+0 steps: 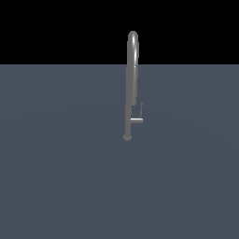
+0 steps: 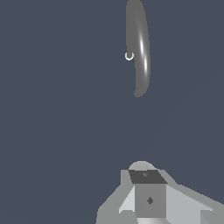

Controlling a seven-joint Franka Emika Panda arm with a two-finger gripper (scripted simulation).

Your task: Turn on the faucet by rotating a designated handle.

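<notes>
The faucet (image 1: 132, 79) is a tall slim grey pipe with an arched top, upright on the flat grey surface (image 1: 56, 177). Its handle (image 1: 138, 117), a small L-shaped lever, sticks out low on the pipe toward the exterior view's right, thin rod pointing up. In the wrist view the faucet (image 2: 140, 48) is seen from above as a long grey arch, with a small bright ring (image 2: 129, 56) beside it. My gripper (image 2: 148, 188) shows only in the wrist view, as one grey block with no gap between its fingers, well apart from the faucet and holding nothing. No arm shows in the exterior view.
A plain blue-grey floor (image 2: 57, 131) stretches all around the faucet. A black background lies beyond its far edge (image 1: 56, 64). No other objects are in view.
</notes>
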